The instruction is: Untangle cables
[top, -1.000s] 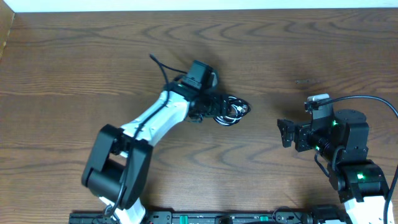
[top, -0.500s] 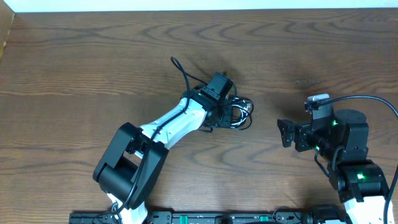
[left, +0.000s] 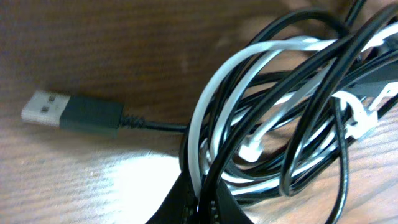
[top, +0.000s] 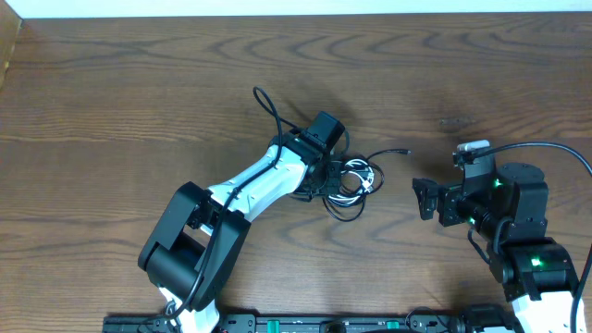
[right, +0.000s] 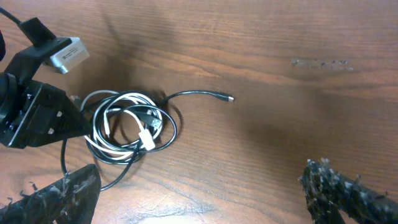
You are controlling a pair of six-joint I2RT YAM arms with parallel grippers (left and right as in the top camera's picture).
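The cables (top: pixel 353 181) lie as one tangled coil of white and black cords at the table's middle. My left gripper (top: pixel 329 179) is shut on the coil's left side. In the left wrist view its jaws (left: pixel 202 194) pinch a white strand and a black strand together, and a black USB plug (left: pixel 45 107) lies off to the left. One thin black end with a small plug (top: pixel 404 151) trails right from the coil. In the right wrist view the coil (right: pixel 127 124) lies ahead at the left. My right gripper (top: pixel 424 198) stands open and empty, apart from the coil.
A thick black arm cable (top: pixel 266 104) loops above the left arm. The right arm's base (top: pixel 532 259) fills the lower right corner. Bare wooden table (top: pixel 139 83) lies all around, with its pale far edge (top: pixel 296 7) at the top.
My left gripper came down onto the coil and shut on it. The coil shifted slightly, and a thin black plug end now stretches out to the right. The right arm has not moved.
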